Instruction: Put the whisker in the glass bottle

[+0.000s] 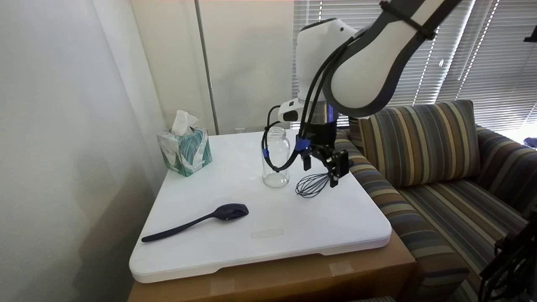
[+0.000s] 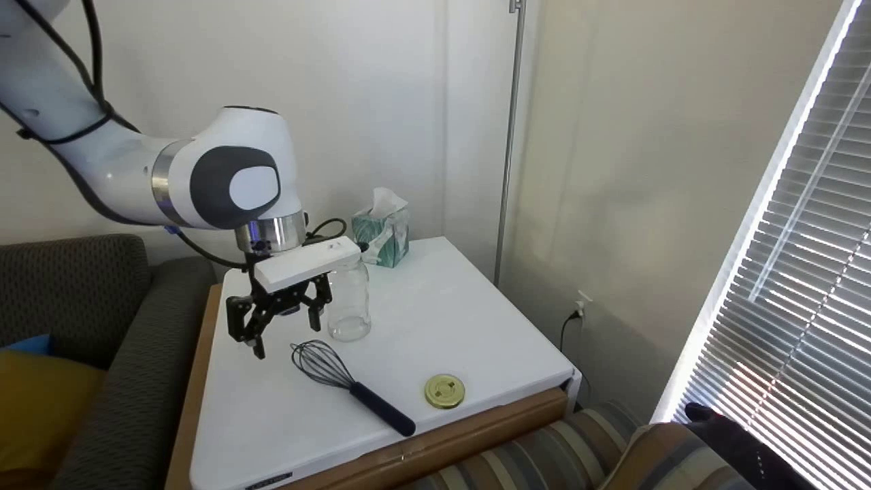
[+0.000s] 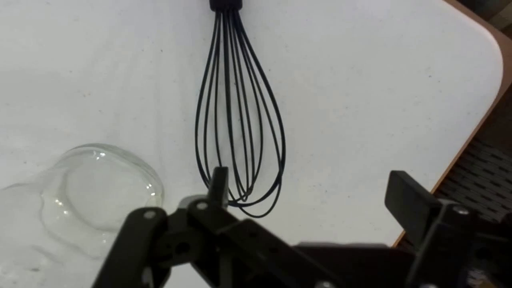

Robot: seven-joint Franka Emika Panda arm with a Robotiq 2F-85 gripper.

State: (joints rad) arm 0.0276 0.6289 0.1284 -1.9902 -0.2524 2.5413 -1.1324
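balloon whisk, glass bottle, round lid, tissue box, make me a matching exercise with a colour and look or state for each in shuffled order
1. Balloon whisk
2. Glass bottle
3. Round lid
4. Tissue box

A. gold-coloured, lying flat
B. teal and white, patterned
C. dark, with looped wires
D. clear, standing upright

Pairs: 1-C, 2-D, 3-A, 4-B

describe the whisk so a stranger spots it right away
Beside the striped couch is a white tabletop. On it, in an exterior view, lies the dark whisk, loops near the clear glass bottle, handle beside the gold lid. A dark spoon shares the tabletop, but only the whisk ends in looped wires.
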